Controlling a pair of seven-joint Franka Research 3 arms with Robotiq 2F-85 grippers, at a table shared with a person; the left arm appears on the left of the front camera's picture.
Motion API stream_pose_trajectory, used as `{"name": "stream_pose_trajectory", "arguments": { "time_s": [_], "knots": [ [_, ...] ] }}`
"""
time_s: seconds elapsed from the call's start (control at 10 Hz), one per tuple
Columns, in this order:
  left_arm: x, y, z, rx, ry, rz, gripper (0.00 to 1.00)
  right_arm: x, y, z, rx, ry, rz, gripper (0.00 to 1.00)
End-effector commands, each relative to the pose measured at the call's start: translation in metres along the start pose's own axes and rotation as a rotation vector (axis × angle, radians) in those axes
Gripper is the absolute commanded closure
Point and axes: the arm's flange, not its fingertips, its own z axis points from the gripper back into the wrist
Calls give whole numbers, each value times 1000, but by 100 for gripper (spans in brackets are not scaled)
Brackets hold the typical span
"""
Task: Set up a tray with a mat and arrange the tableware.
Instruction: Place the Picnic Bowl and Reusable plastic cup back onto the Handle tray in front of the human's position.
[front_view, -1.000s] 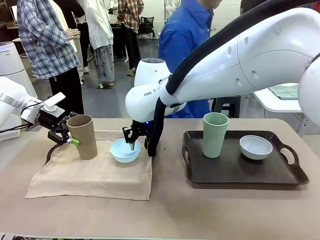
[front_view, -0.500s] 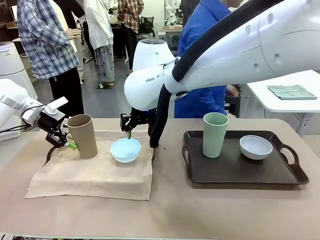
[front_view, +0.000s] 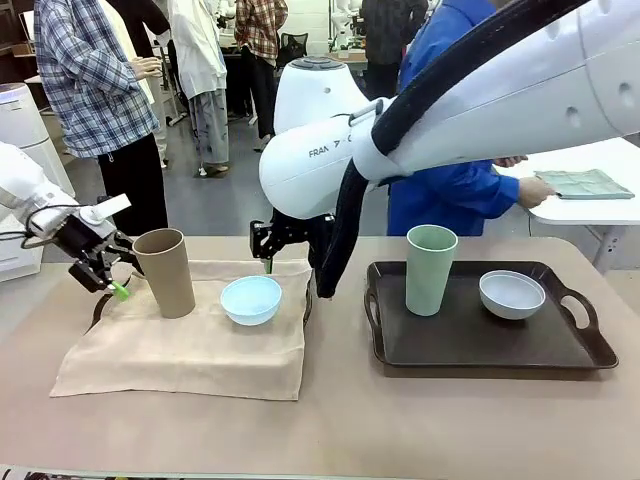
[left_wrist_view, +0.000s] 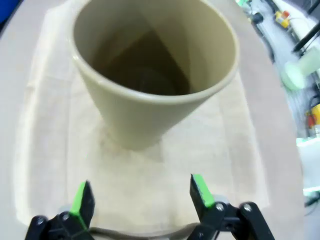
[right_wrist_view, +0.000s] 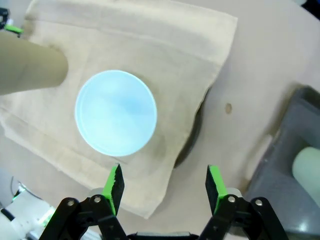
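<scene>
**Risk of toppling the tan cup or dragging the mat**

At the left end effector: spread wide, pinching nothing. Just ahead of its fingertips, upright on the beige mat: the tan cup, apart from both pads. Could topple it by swinging in with one pad clipping the wall; tall, probably light, standing on soft cloth.

At the right end effector: also spread, empty, hovering. Below and just ahead of it, on the same mat: the light blue bowl. Could snag the cloth on a low pass and slide it off the dark tray beneath, shifting bowl and cup together.

Farther off, well apart from both: a second tray carrying the pale green cup and white bowl; at risk only from a careless arm sweep.
</scene>
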Motion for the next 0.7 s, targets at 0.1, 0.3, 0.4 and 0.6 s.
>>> {"name": "stream_pose_trajectory", "arguments": {
  "time_s": [0.1,0.3,0.4,0.6],
  "knots": [
    [50,-60,25,162,169,232,0,-30,-14,25,-104,27,-81,16],
    [74,-79,26,306,218,384,0,-41,-21,56,-149,1,-113,16],
    [86,-91,28,363,256,454,0,-48,-21,71,-158,-7,-120,16],
    [118,-110,39,416,335,567,0,-56,-29,96,-175,-10,-152,16]
  ]
}}
